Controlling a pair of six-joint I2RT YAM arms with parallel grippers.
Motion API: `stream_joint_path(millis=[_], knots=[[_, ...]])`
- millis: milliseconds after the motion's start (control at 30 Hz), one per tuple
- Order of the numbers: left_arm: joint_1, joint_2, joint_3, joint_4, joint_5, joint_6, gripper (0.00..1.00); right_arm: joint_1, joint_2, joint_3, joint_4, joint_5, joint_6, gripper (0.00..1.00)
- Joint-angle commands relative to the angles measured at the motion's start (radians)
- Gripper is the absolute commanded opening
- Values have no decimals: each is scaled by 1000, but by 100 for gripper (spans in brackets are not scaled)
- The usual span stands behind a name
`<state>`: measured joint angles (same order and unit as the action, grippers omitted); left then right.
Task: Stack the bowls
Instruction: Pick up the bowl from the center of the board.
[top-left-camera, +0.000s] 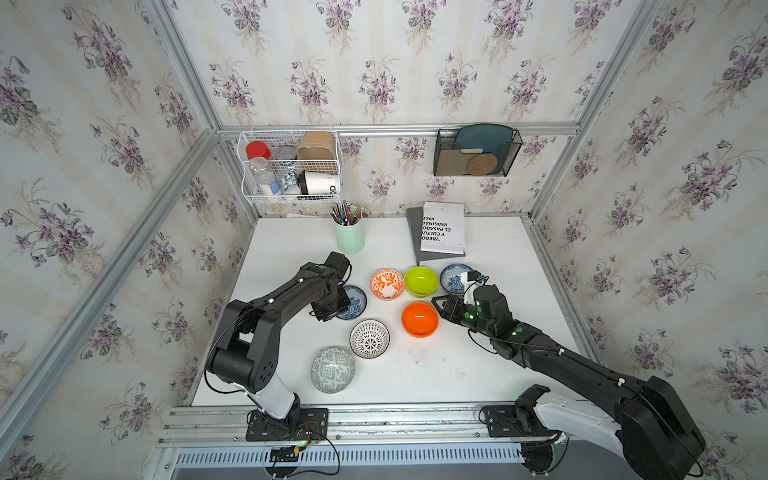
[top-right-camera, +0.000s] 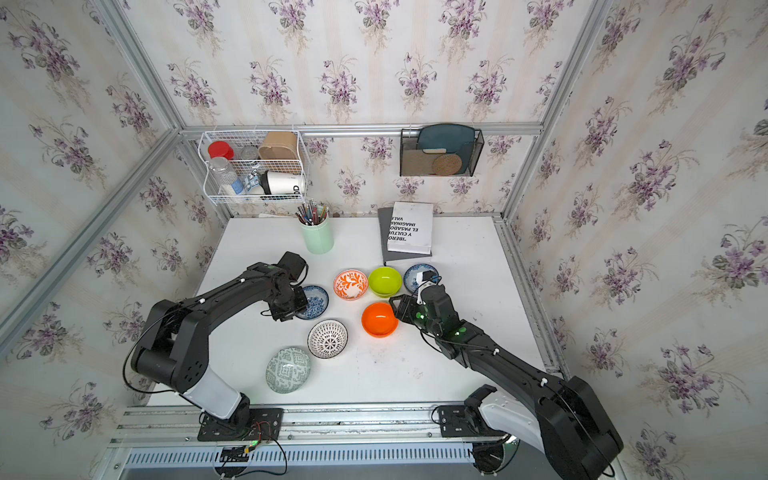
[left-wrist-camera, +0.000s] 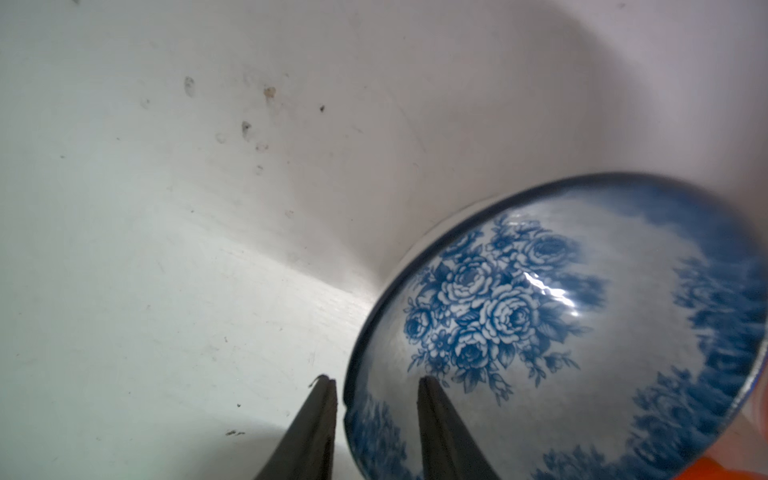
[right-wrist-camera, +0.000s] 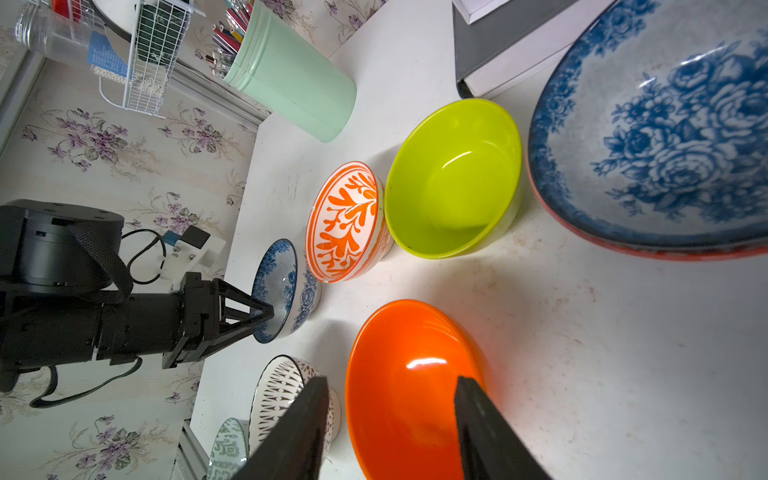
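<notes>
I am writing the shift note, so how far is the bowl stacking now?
Done: one blue flowered bowl already sits in a reddish bowl. In hand: the left gripper straddles the rim of the other blue bowl, not yet clamped; the right gripper stands open at the orange bowl. Left: six bowls lie single on the table.

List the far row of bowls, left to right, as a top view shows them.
left blue-floral bowl → leaf bowl → lime bowl → right blue-floral bowl
</notes>
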<state>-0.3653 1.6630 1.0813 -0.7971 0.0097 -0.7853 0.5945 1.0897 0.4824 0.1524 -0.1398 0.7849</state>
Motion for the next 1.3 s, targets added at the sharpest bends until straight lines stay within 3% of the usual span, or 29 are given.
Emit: stream_joint_path(millis=[0,267,533,767,900,1067,1267], knots=[[1,36,28,-3,21,29,27,-1,3,10,11,-5,-3,54],[1,47,29,-2,26,28,0,0,45,96,-76,-47,-33,54],[1,-13,21,-16,-5,24,0,21,164,247,-214,-84,-59,53],[15,-179,-19,-22,-37,24,0,81,264,385,-297,-92,-83,54],[14,-285,-26,33,56,126,0,112,322,493,-373,-91,-108,59],[-49,-328,20,2,88,146,0,129,393,626,-485,-91,-119,68],[-146,-294,69,-2,100,95,0,182,472,783,-657,27,-137,71]])
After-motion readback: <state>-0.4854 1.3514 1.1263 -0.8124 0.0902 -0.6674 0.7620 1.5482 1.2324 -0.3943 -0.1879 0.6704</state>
